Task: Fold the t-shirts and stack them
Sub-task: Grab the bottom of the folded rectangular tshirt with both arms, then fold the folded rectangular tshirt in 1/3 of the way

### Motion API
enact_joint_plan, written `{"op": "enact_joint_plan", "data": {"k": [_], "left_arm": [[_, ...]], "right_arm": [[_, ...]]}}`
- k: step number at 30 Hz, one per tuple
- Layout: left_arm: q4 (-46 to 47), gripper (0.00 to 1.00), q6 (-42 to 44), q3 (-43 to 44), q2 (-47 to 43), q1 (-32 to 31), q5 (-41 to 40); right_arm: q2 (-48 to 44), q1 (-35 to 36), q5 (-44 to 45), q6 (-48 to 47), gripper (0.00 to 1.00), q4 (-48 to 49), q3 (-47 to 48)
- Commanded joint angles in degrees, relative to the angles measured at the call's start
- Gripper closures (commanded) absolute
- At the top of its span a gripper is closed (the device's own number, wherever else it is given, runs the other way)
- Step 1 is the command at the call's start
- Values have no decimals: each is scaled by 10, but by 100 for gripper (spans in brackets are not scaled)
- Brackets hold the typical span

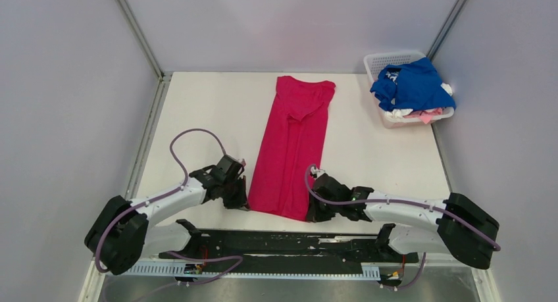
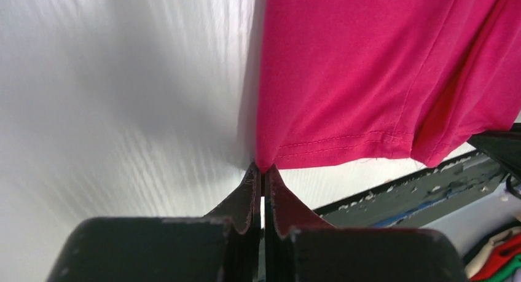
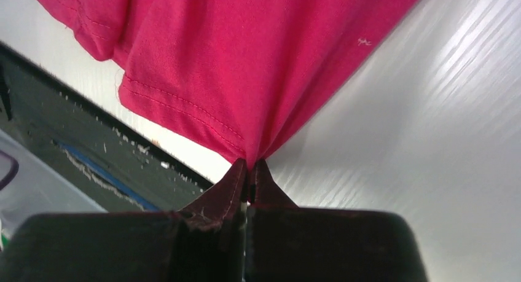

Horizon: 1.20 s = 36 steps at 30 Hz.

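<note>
At the left, the left gripper [image 2: 262, 168] has its jaws pressed together on the near left hem corner of the magenta t-shirt [image 1: 293, 144]. The shirt lies down the middle of the white table [image 1: 204, 118] as a long narrow strip, its hem near and its collar end far. The right gripper [image 3: 250, 165] pinches the near right corner the same way. I'd judge that holding both corners is meant to keep the hem level for folding it toward the far end. At the far right, the lattice basket [image 1: 395, 55] holds a heaped blue t-shirt [image 1: 411, 85] with white and pink cloth beneath it.
</note>
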Motion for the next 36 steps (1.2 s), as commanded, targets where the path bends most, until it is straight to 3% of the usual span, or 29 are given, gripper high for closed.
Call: {"op": "enact_joint_plan", "data": {"k": [1,5,11,20,26,36], "left_arm": [[-40,100,-15,-39,-80,-4,47],[7,100,-23,-59,-142,-4,111],[51,100,-9,-17,-152,-4,123],[88,100,44,106,-25,-4,20],[110,100,60,197,75,-1,-51],[122,100,71,337,214,47,-97]], "right_arm": [[-53,24,-46,56,100,4,-28],[-83,28,-61,62,100,28,-36],[-102,26,-6,50,100,25,-12],[-91,-47,40,-14,100,18,46],[-46,-138,31,-77,100,48,79],[49,-227,39,-109,100,92,165]]}}
